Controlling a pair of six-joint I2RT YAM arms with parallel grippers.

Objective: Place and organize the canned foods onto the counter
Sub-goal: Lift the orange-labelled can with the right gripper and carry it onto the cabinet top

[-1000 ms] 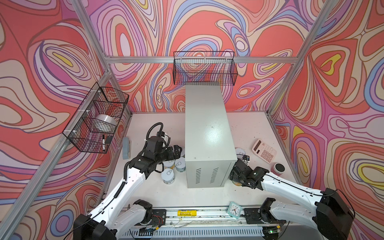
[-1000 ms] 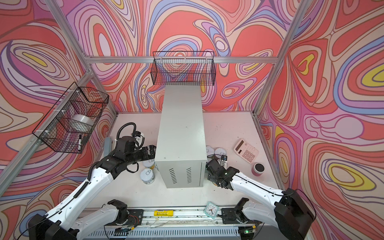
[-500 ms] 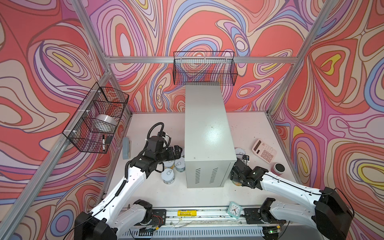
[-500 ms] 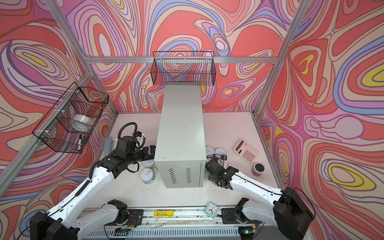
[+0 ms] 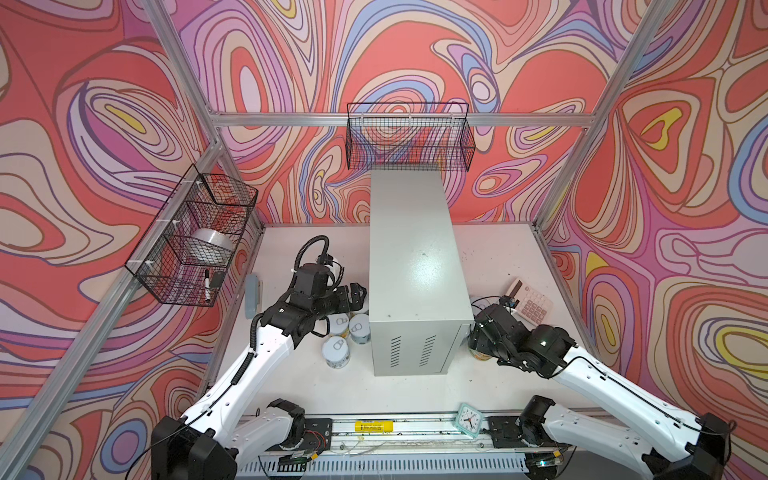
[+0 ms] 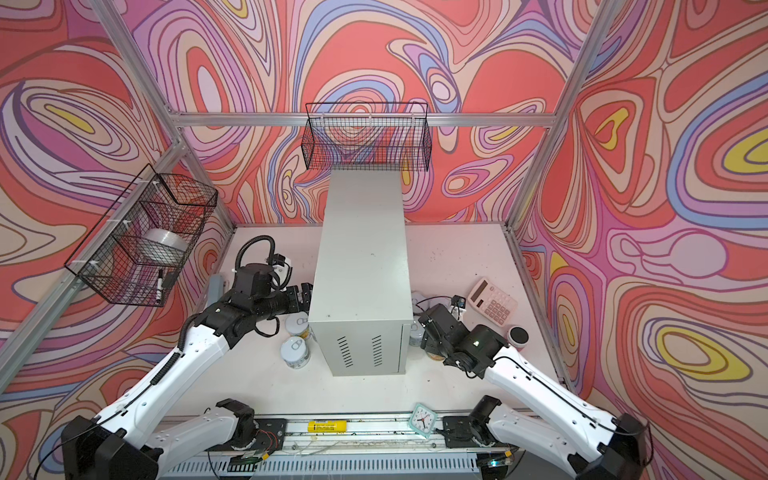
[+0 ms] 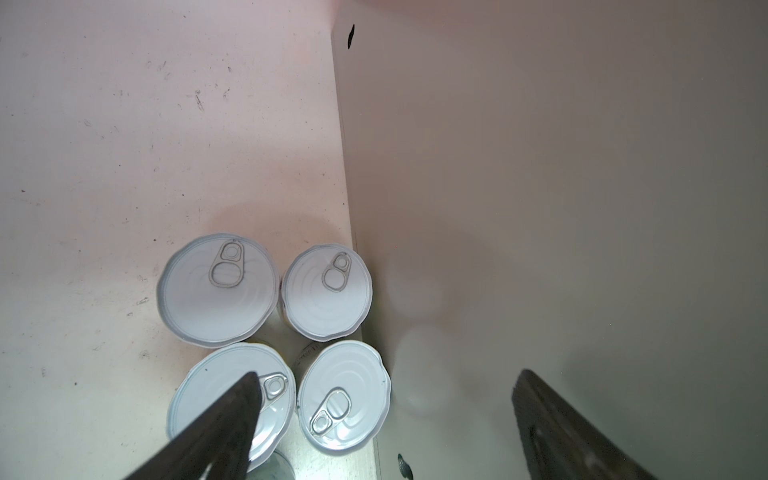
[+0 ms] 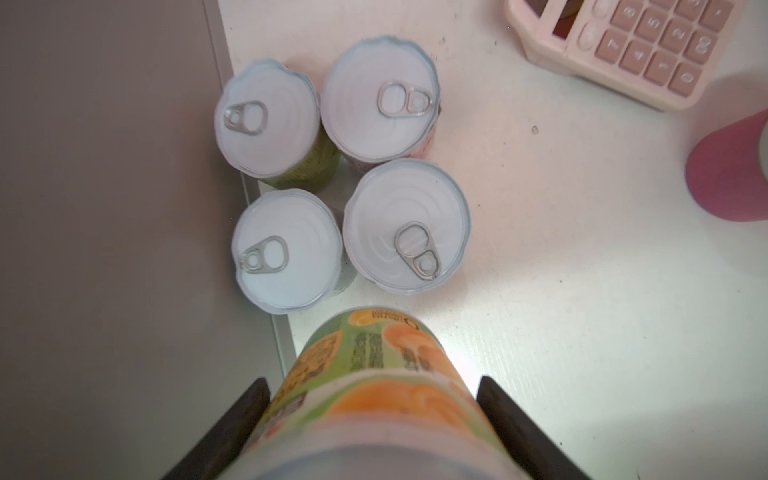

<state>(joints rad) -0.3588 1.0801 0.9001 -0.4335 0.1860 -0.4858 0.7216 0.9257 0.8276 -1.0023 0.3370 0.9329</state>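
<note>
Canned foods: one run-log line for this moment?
right gripper: jaws closed on orange-green can | left gripper: jaws open above cans | counter top: several cans

**White worktop, grey box at its middle**

The scuffed white worktop (image 5: 498, 253) carries a tall grey metal box (image 5: 411, 270). Upright cans (image 7: 218, 289) cluster just beside the box's left side, and four more cans (image 8: 405, 226) stand in a square by its right. The green-and-orange can (image 8: 374, 374) next to them is held above the worktop. A pink calculator (image 5: 530, 301) and a pink cylinder (image 6: 517, 336) sit further right. A grey oblong (image 5: 252, 291) lies at the left edge.
</note>
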